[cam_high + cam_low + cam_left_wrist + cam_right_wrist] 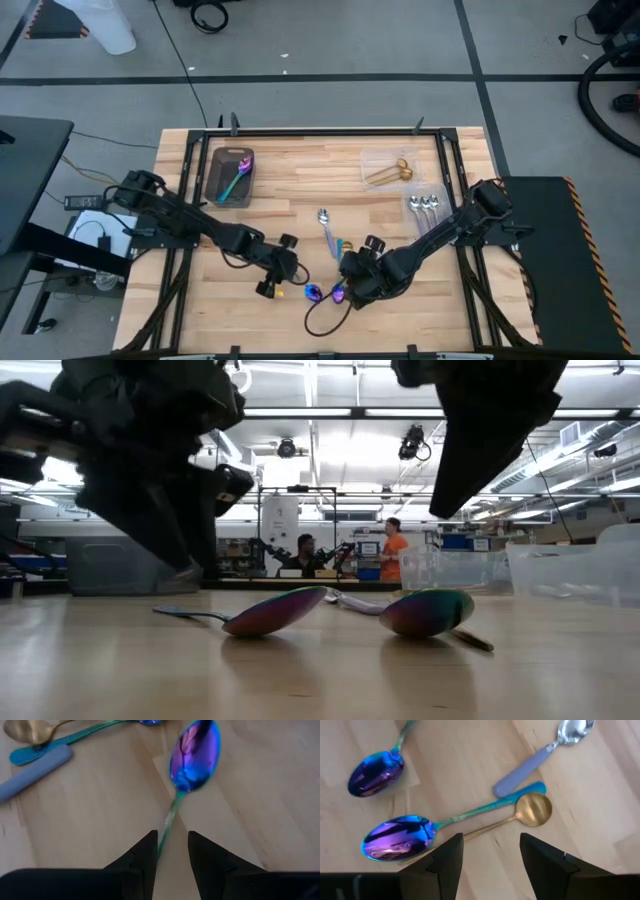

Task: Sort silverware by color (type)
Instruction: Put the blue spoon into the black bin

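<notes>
High view — tray (215, 185) holding iridescent spoon (233, 180)

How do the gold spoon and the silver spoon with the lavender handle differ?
The gold spoon is shiny gold all over with a thin stem and round bowl; the silver spoon has a silver bowl and a thick, flat lavender handle. The gold spoon lies partly under an iridescent spoon's bowl. Both lie on the wooden table.
</notes>
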